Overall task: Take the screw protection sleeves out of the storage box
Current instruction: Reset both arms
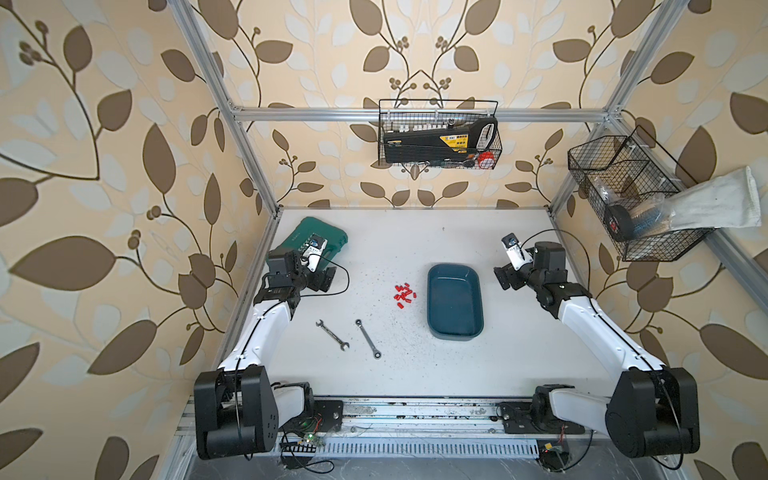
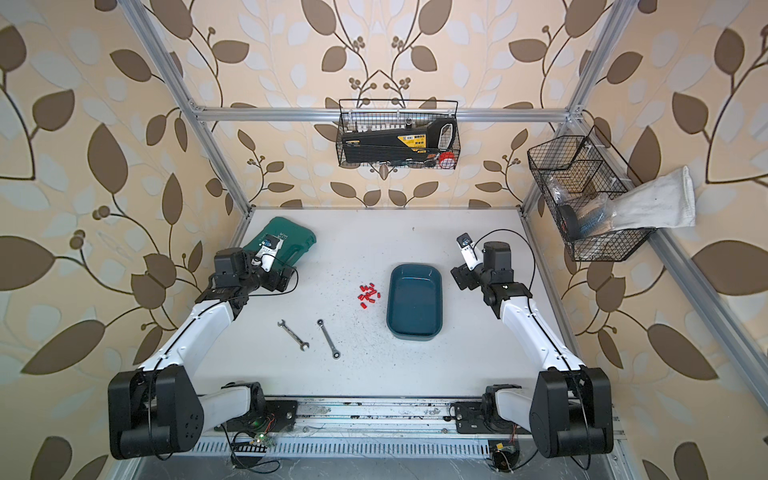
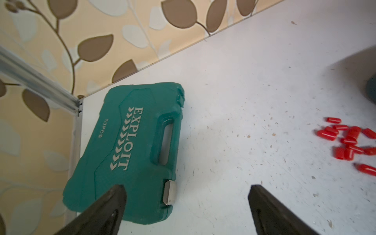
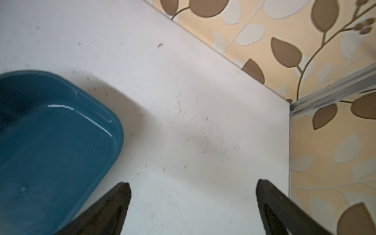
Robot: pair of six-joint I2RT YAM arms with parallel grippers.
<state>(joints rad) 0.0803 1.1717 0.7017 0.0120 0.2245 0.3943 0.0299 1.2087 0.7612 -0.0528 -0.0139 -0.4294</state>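
Screw protection sleeves (image 1: 404, 296) (image 2: 368, 296) lie in a loose red cluster on the bare table. In both top views they sit just left of the storage box (image 1: 455, 303) (image 2: 414, 303), near its left wall but not touching it. The box's teal floor shows bare.

Going from the largest thing down, we see the white table (image 1: 415, 237) filling the middle of the frame. Patterned walls close it at the back and at both sides.

The left arm (image 1: 266, 328) climbs from the lower left and folds inward. It carries the left gripper (image 1: 327, 280) at the upper left of the table, by the near edge of the green tool case (image 1: 301, 232). In the left wrist view its jaws (image 3: 187, 187) stand spread wide and hold nothing. The case (image 3: 138, 142) lies ahead of them, and the red cluster (image 3: 349, 140) sits at the right edge.

The right arm (image 1: 594, 328) mirrors it from the lower right. The right gripper (image 1: 505, 277) hangs just right of the box's upper right corner, apart from it. Its jaws (image 4: 193, 183) are also wide apart and hold nothing. They are over bare table, with the box's rounded corner (image 4: 50, 142) at the left of that frame.

We find open table across the back and between the left gripper and the red cluster. Only a narrow strip separates the right gripper from the right wall.

Two wrenches (image 1: 331, 329) (image 1: 368, 338) lie in the lower centre, below the cluster.
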